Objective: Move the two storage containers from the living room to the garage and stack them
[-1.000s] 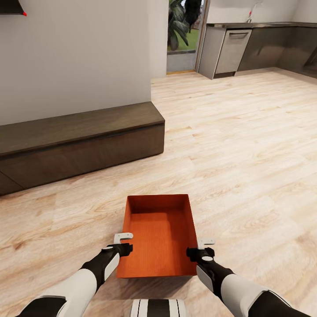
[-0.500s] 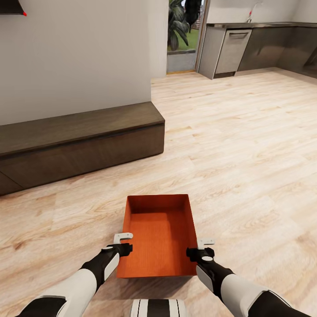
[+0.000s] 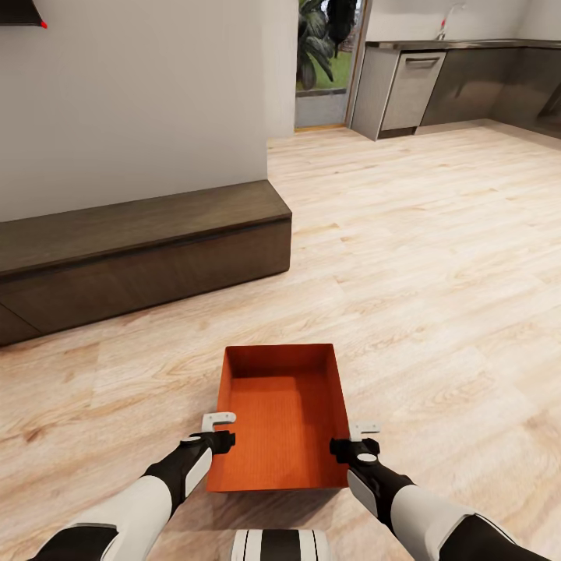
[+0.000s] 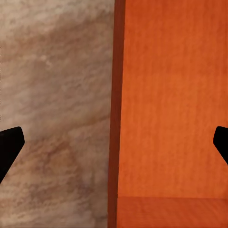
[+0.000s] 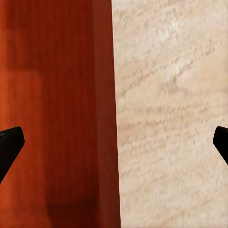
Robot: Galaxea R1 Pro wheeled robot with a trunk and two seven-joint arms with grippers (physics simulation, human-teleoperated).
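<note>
Nothing had moved: your left claw and right claw stood spread astride the orange-red smooth-walled container, unclamped, so lifting risked dropping it.

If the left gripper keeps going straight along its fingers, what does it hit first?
Most likely the left side wall of the storage container: the left gripper is open, its fingers straddling that rim, wood floor beyond. Depth is unclear.
</note>
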